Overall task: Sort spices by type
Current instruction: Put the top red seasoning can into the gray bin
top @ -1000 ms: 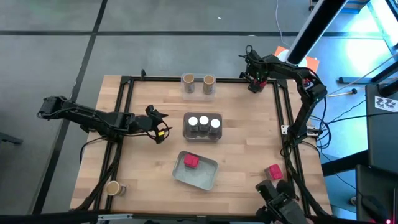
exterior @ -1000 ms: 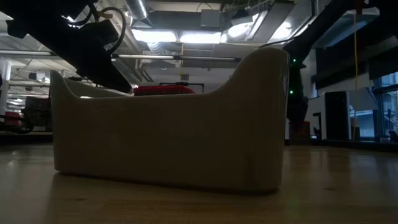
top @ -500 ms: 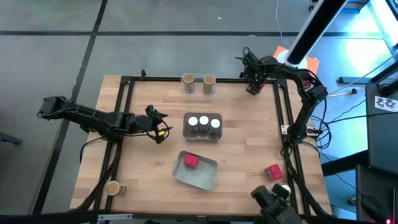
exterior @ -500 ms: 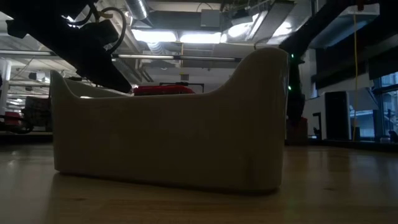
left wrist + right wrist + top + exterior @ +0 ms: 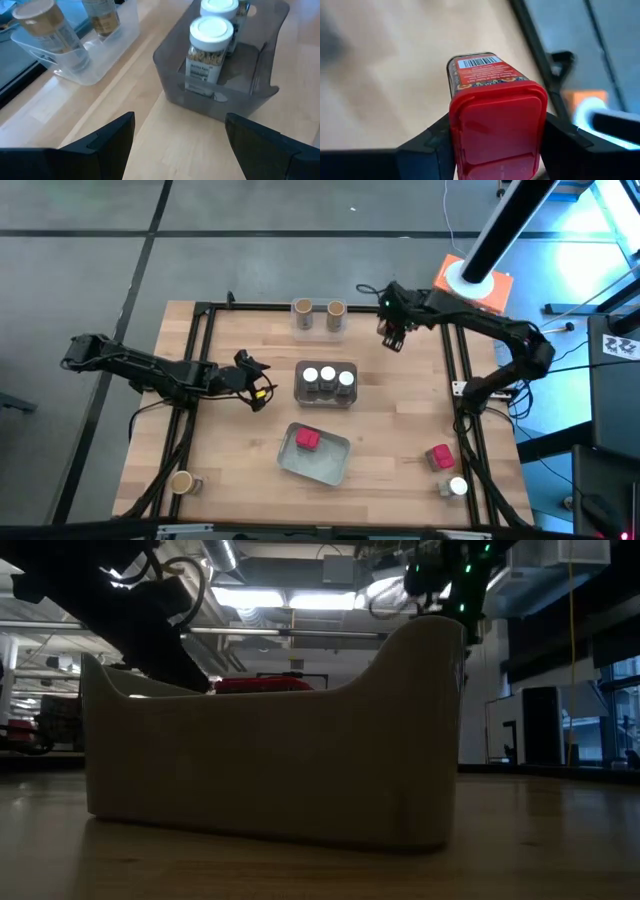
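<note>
Over the last second the right gripper has swung away from the far right corner of the table and come leftward and nearer, toward the middle. Its fingers are clamped on a red tin, a boxy thing with a glossy plastic flip lid and a barcode on its side. My guess is it is bound for the pale tray near the front, where one red tin already sits.

Down at the near right, the white-lidded jar and another red tin now stand in plain sight on the bare wood, both yet to be sorted.

The left gripper waits left of centre, fingers spread wide and holding nothing. Just ahead of it is the smoky grey bin with three dark jars under round white lids, looking right for that kind. Two brown tan-topped cylinders stand in a clear tray at the far edge; a third cylinder is stranded at the near left corner.
</note>
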You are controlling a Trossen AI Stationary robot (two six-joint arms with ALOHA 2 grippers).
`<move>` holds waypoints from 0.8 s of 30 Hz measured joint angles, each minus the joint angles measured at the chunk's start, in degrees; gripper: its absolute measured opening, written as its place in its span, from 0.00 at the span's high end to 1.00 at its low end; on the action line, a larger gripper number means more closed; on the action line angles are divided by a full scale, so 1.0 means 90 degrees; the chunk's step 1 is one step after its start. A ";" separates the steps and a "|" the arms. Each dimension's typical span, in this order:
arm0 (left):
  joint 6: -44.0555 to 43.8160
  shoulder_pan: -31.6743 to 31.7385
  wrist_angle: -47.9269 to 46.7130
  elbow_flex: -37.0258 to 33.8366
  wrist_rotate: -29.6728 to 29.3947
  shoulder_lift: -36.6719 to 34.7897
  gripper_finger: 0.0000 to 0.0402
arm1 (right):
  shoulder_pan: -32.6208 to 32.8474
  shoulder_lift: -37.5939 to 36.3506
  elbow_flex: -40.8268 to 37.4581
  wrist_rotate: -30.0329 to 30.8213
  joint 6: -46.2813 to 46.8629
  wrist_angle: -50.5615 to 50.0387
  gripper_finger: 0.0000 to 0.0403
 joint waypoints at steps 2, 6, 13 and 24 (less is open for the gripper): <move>-0.0026 0.0000 0.0005 0.0000 0.0042 0.0141 0.27 | 0.0358 -0.0163 0.0000 -0.0233 0.0298 -0.0043 0.46; -0.0055 -0.0058 0.0087 0.0000 0.0053 0.0496 0.27 | 0.1179 -0.0318 0.0002 -0.0356 0.0811 -0.0026 0.46; -0.0223 -0.0229 0.0269 0.0000 0.0047 0.1143 0.27 | 0.2452 -0.0316 0.0001 -0.0468 0.1423 0.0484 0.46; -0.0602 -0.0976 0.1317 0.0002 0.0351 0.1953 0.27 | 0.4074 -0.0140 0.0002 -0.1138 0.2169 0.1924 0.46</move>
